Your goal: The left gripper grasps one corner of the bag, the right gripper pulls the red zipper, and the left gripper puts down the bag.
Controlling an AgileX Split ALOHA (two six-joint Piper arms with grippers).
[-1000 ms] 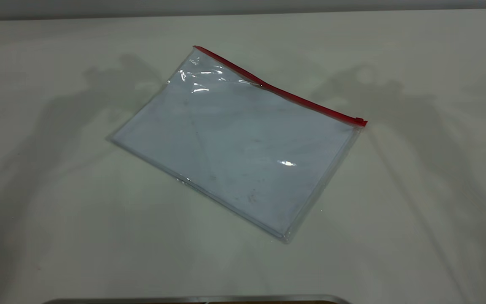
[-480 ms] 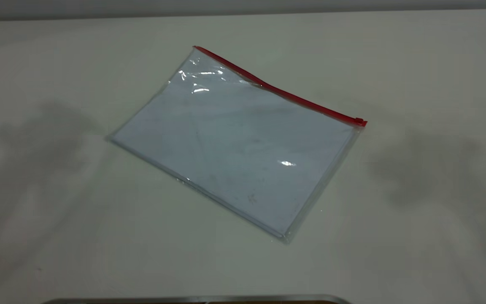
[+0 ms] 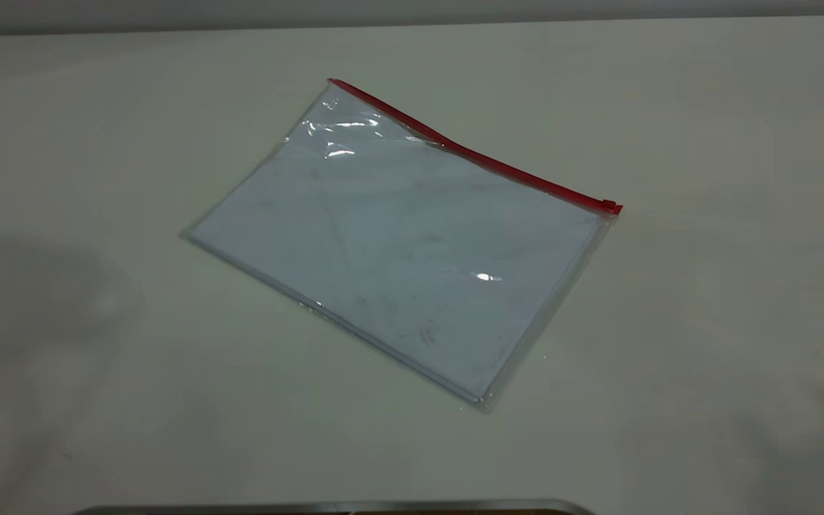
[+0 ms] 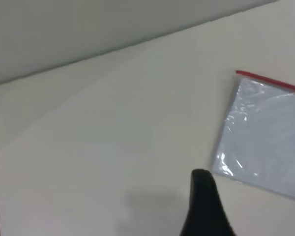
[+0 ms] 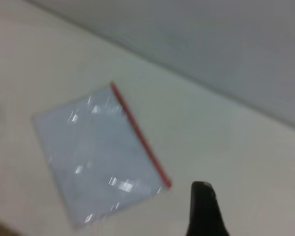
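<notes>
Near me, only one finger of my L gripper (image 4: 202, 206) and one of my R gripper (image 5: 204, 211) shows, so can't tell how wide either is; both hold nothing, well clear of bag. Bag (image 3: 405, 243) lies flat mid-table (image 3: 705, 322), skewed. Looks light, floppy, slick; pinch a corner. Red zipper (image 3: 473, 151) on far edge, slider at right end.

I find no legible text, label, brand, number or sign in any view. The bag (image 3: 401, 243) carries no print that I can read on its face, the red zipper (image 3: 476, 154) bears no marking, and the table (image 3: 705, 357) surface is unmarked.
</notes>
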